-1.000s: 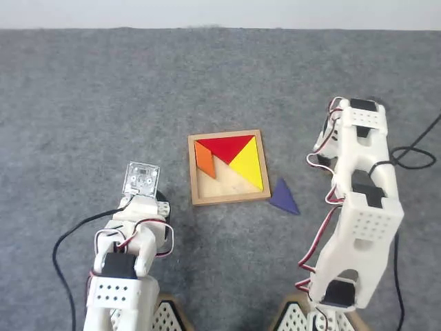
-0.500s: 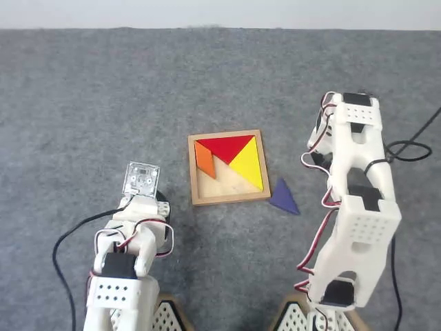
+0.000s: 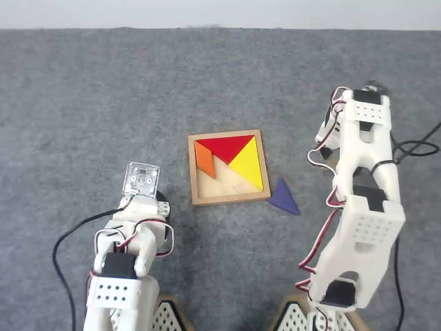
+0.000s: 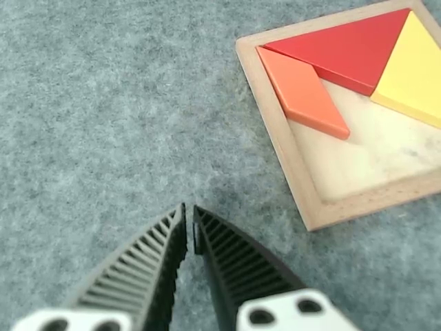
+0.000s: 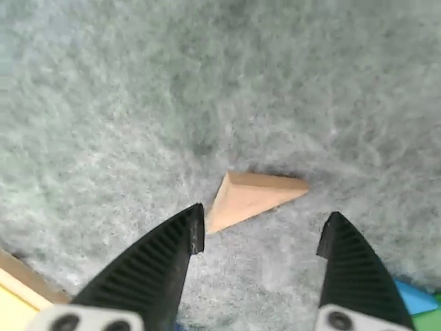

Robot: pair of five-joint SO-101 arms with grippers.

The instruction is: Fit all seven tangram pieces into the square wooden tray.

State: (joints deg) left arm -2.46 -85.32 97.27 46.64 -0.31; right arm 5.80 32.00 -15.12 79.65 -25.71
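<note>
One table [image 3: 103,89] carries everything, covered in a grey, fuzzy, carpet-like fabric. Two white plastic arms stand at its near edge, each with red, black and white wiring along the joints: the left arm [image 3: 131,255] sits low, near the tray's left side, and the right arm [image 3: 362,207] stretches far forward on the tray's right.

The left end effector [image 4: 189,214] has black ribbed fingers drawn together with nothing between them, and it hangs over bare fabric just beside the tray's corner. The right end effector [image 5: 265,227] is spread wide, with one finger on each side of a small triangle lying on the fabric.

One square wooden tray [image 3: 227,199] lies flat in the middle of the table, pale wood with a raised rim. Three flat, smooth, painted pieces lie inside it. One large red triangle [image 3: 226,147] sits along the far rim. One large yellow triangle [image 3: 249,165] lies against the right rim and touches the red one. One orange parallelogram [image 3: 204,158] lies against the left rim. The near part of the tray floor is bare wood.

One small purple triangle [image 3: 284,198] lies on the fabric just beside the tray's near right corner, one corner touching the rim. One small tan, unpainted triangle [image 5: 248,196] lies between the right end effector's fingers, one corner just beside a finger.
</note>
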